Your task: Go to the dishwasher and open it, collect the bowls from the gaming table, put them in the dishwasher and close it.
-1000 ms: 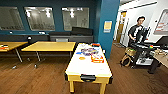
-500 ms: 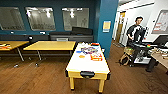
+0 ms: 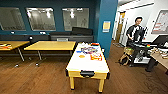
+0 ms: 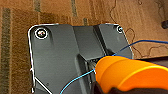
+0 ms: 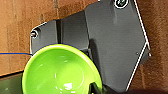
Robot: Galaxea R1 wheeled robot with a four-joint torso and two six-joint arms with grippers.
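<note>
Nearest: an orange bowl (image 4: pixel 125 72) looms at the lower right of the left wrist view, a green bowl (image 5: pixel 61 70) at the lower left of the right wrist view (jaws' state: cannot tell). Beyond, the gaming table (image 3: pixel 87 65) stands lower centre in the head view, long axis running away.

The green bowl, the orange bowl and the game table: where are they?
Green bowl (image 5: pixel 60 72): right wrist view, inside bottom.
Orange bowl (image 4: pixel 125 72): left wrist view, outer wall.
Game table (image 3: pixel 85 65): head view, bare white top.
</note>
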